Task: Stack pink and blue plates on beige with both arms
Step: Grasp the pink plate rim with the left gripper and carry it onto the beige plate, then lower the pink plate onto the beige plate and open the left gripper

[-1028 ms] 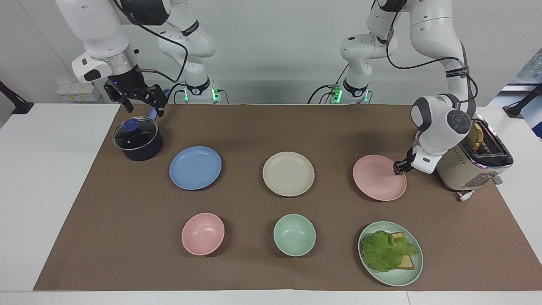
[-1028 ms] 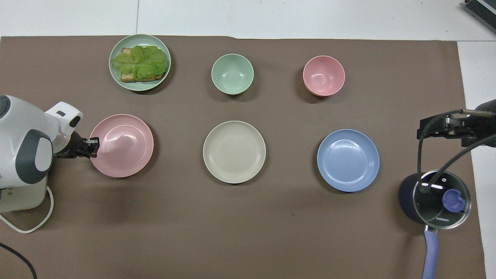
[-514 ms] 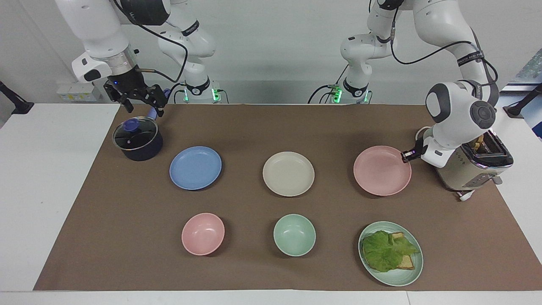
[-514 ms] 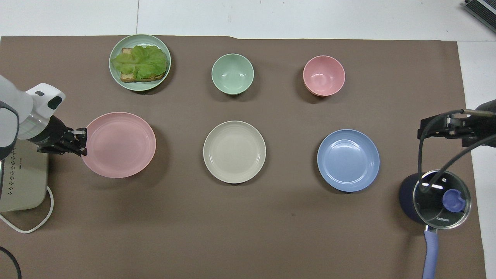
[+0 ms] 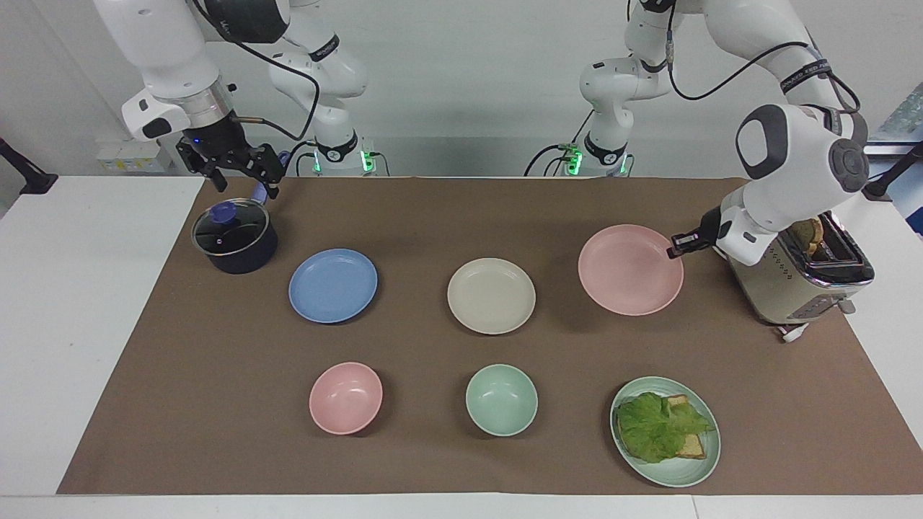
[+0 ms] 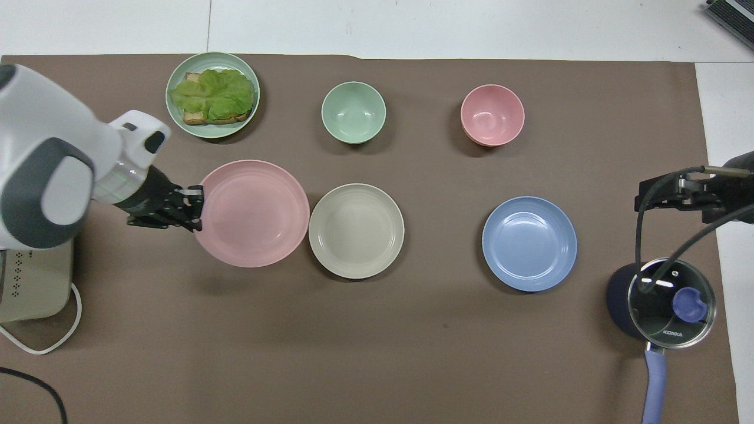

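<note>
My left gripper [image 5: 678,250] [image 6: 194,208] is shut on the rim of the pale pink plate [image 5: 629,280] [image 6: 252,213]. It holds the plate level in the air above the mat, beside the beige plate [image 5: 491,295] [image 6: 356,230]. In the overhead view the two rims almost meet. The beige plate lies at the mat's middle. The blue plate [image 5: 332,285] [image 6: 529,243] lies flat toward the right arm's end. My right gripper [image 5: 240,179] waits open in the air over the lidded pot's end of the mat, away from the blue plate.
A dark pot [image 5: 234,238] [image 6: 662,303] with a glass lid stands at the right arm's end. A toaster [image 5: 800,277] stands under the left arm. A pink bowl [image 5: 345,398], a mint bowl [image 5: 501,399] and a mint plate [image 5: 678,476] with lettuce and toast lie farther from the robots.
My left gripper has lifted the pink plate off the mat and carried it from beside the toaster toward the beige plate. The right arm has not moved.
</note>
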Robot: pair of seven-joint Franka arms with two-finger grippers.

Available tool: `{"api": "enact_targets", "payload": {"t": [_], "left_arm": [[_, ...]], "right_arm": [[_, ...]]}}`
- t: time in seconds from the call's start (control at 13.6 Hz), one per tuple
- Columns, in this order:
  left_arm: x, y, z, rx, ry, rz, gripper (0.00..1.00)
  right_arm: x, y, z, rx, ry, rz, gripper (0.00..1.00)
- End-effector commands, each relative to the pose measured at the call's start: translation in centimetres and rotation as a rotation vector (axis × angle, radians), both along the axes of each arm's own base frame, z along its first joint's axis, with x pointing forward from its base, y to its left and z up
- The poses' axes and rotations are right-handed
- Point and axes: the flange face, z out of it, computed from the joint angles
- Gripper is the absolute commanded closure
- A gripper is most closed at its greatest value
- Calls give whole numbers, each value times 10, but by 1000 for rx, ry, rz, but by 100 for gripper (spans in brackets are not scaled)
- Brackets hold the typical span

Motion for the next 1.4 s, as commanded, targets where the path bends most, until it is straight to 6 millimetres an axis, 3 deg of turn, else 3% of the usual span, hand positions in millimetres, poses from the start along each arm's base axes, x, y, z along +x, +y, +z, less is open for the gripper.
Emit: {"api": "enact_targets", "payload": {"t": [0.0,0.29,0.37,0.51,0.66,0.95,1.1,1.32], "left_arm": [[-21,-63,-28,-14,-46,23,100],[-50,-124,-75,-28,-101,-34,100],[-55,-130,-88,-30,-125,-38,100],[-53,-133,-94,-36,-145,-38,100],[-51,-131,-95,-39,-150,-45,1],[-42,-116,-93,-7,-159,-63,0],[-22,-80,-84,55,-206,-90,0],[-1,-17,-63,63,-208,-154,0]], "right_arm": [[-2,-4,0,-3,4,18,0],[-2,-6,0,-3,4,15,0],[-2,-11,0,-4,4,8,0],[-1,-12,0,-4,3,6,0],[-2,-13,-1,-3,4,2,0],[4,-22,-2,-5,-42,-11,0],[2,-21,-9,-6,-48,-7,0],[2,-23,-47,-4,-25,32,0]]}}
